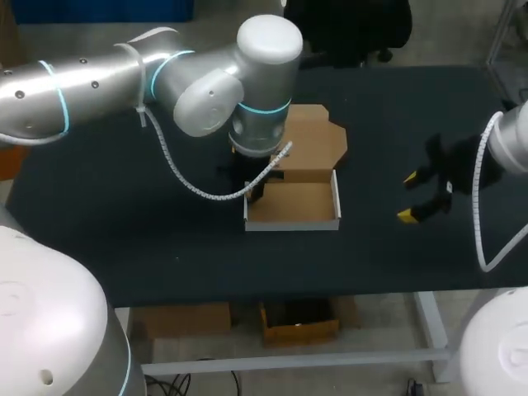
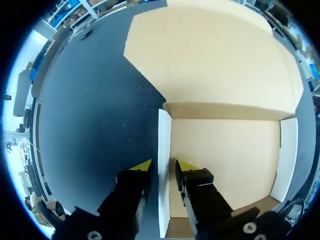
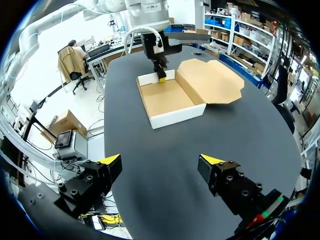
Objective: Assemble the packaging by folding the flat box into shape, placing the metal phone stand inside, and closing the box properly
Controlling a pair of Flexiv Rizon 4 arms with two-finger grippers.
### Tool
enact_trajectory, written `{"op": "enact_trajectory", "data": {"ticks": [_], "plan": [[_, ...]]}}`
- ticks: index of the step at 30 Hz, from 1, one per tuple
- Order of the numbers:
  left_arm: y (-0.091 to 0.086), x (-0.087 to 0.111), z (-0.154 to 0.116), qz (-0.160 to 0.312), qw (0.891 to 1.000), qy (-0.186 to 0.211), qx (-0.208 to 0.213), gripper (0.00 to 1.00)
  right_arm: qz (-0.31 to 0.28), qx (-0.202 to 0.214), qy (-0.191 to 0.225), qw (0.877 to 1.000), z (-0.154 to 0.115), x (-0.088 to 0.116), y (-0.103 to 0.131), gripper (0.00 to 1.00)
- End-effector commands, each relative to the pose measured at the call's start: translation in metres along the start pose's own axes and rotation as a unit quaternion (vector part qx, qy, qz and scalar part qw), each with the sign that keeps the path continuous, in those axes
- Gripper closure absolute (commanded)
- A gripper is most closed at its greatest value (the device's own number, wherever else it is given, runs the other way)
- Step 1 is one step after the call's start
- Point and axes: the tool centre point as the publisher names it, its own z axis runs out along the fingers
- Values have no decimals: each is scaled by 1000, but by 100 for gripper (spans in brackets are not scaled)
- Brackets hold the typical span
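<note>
Astride box (image 2: 225,150) side wall: L gripper (image 2: 163,167); R gripper (image 3: 160,160) well apart.

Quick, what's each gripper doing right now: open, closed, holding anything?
Left gripper: straddles a side wall of the box; not gripping it.
Right gripper: open, empty.

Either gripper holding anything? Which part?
Nothing held. Left gripper straddles a side wall of the box, jaws not closed on it; right gripper open, empty.

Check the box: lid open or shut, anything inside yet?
Open and empty. The lid is folded back behind the box; inside is bare cardboard.
</note>
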Motion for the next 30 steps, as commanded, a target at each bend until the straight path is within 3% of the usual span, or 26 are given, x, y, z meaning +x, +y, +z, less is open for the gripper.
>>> {"op": "enact_trajectory", "data": {"ticks": [1,2,4,6,12,20,25,30], "plan": [[8,-5,-8,4,999,50,14,55,1,0,3,1000,1,-2,0,0],[8,-5,-10,7,998,55,17,52,2,1,3,1000,1,-2,0,0],[10,-4,-14,15,997,72,23,35,3,2,3,1000,1,-2,0,0],[11,-3,-19,21,996,84,29,31,4,3,2,1000,1,-2,0,0],[17,-9,-37,56,987,140,53,0,8,4,-2,1000,-1,-2,-2,0],[25,-26,-66,120,965,220,81,0,11,1,-11,1000,-8,-3,-2,0],[30,-38,-84,190,938,274,99,0,10,-5,-11,1000,-9,-2,-1,0],[33,-56,-98,223,923,296,103,0,17,-5,-13,1000,-12,1,-2,0]]}}
